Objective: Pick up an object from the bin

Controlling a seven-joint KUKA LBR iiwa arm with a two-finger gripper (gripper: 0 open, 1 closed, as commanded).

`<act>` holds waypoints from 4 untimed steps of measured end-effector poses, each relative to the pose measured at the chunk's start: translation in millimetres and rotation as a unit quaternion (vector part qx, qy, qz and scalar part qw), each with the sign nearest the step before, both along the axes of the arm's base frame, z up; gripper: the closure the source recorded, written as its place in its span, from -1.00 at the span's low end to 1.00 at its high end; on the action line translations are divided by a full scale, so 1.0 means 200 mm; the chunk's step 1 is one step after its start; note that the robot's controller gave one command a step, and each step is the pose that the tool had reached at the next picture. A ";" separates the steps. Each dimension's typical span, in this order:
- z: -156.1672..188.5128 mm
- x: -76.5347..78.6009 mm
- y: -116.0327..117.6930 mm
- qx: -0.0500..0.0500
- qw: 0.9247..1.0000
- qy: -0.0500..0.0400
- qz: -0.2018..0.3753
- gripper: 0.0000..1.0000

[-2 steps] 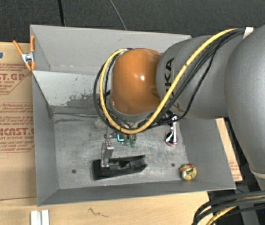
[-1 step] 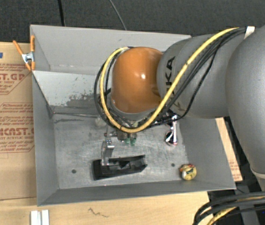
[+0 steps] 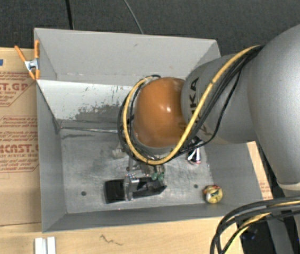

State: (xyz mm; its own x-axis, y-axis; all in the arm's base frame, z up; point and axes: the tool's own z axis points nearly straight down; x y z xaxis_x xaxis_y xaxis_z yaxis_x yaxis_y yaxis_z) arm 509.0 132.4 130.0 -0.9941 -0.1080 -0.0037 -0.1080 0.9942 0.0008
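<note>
- The gripper (image 3: 141,182) sits low in the lower middle of the frame, under the orange cover (image 3: 158,112); open or closed cannot be told
- A black block (image 3: 114,190) lies just left of it on the bin (image 3: 81,165) floor
- A small yellowish ball (image 3: 212,193) rests well apart, lower right
- Nothing looks lifted, so the grasp and raise seem still to do

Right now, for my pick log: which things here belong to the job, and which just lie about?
Job: tool, over the black blocky thing near the bin's lower wall.
Lying about: yellowish ball, lower-right corner; small red-and-white thing beside the arm.
</note>
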 end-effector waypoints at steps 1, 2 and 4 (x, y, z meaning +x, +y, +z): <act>0.04 -0.11 -0.28 -0.001 0.995 0.003 0.104 -1.00; 0.00 -0.11 -0.13 0.000 0.998 0.002 0.066 -1.00; -0.28 -0.11 -0.20 -0.001 1.000 -0.006 0.001 1.00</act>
